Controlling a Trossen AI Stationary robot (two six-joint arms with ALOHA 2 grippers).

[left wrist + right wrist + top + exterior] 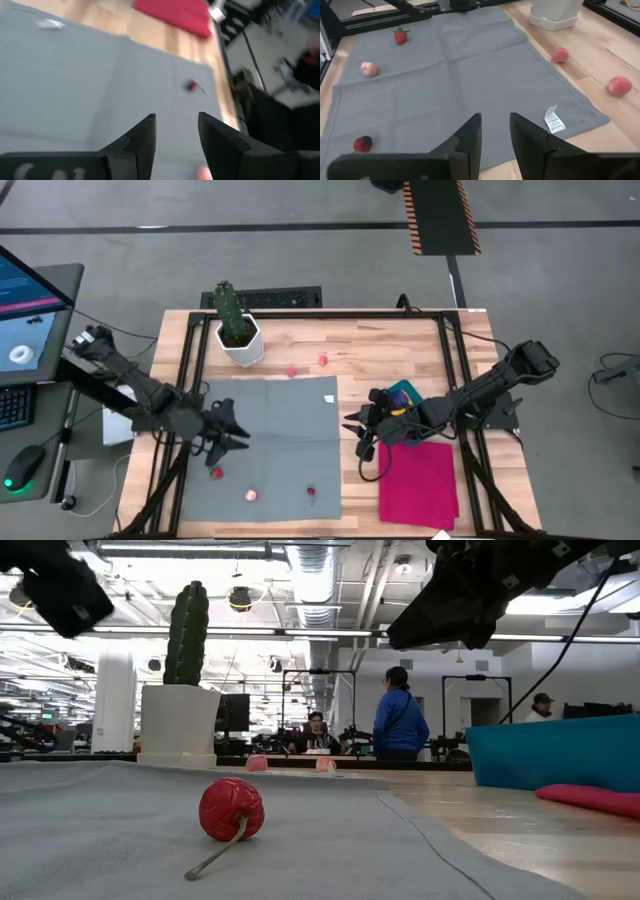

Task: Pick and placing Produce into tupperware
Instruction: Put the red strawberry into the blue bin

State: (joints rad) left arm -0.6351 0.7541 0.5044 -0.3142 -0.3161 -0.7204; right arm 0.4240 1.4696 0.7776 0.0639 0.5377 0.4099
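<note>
Both arms are hanging over the table and neither has anything in hand. The left gripper (238, 432) is hovering above the grey cloth (280, 415) near its left edge, fingers (141, 141) parted with only bare cloth between them. The right gripper (355, 425) is sitting just off the cloth's right edge, its fingers (471, 135) a narrow gap apart and empty too. The tupperware (402, 393), the teal tub, is lying right behind that arm, partly hidden by it, touching the far end of the magenta cloth (420, 478) toward the table's right side. Is anything in the tub? Yes, something partly yellow. The produce is scattered: a strawberry (217, 473), a pink piece (251, 495) and a dark red berry (312, 492) along the cloth's near edge, and two pink fruits (323, 360) on bare wood beside the cactus pot (241, 340) at the far edge. This looks like the reach-and-select step. For the left arm, the strawberry is closest, so the next move is calling for a short drop toward the near edge, fingers straddling it before closing, then a carry across to the tub.
</note>
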